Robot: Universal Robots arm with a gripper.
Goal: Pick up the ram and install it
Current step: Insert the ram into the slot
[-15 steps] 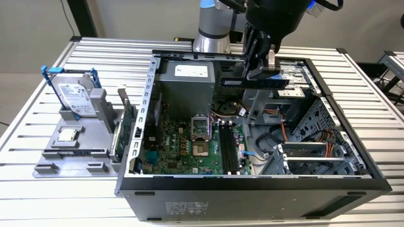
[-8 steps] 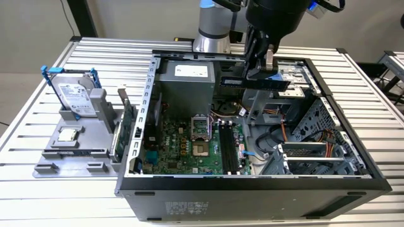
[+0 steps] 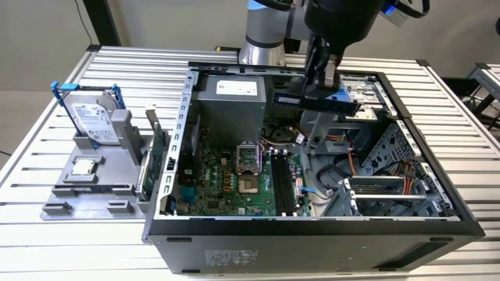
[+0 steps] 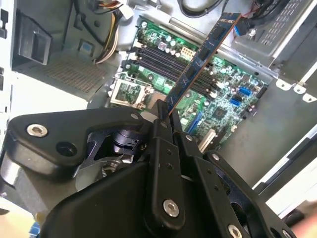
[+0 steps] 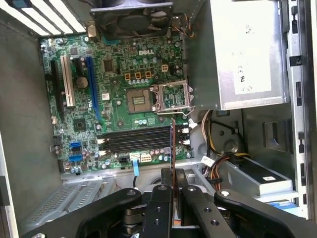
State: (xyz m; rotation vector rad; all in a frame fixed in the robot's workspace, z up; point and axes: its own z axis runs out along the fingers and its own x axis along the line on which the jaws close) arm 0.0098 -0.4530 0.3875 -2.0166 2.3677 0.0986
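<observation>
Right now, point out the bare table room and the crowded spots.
Bare slats lie on the table at the exterior view's right of the case, and at the near edge by the gray holder. Crowded: inside the case, where the gripper holds the ram.

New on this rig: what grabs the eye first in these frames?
The open computer case with its green motherboard lies in the middle of the exterior view. Above it, the gripper has its fingers shut on the ram, a dark stick held clear of the board. On the exterior view's left, a hard drive in a blue frame stands in a grey holder.
</observation>
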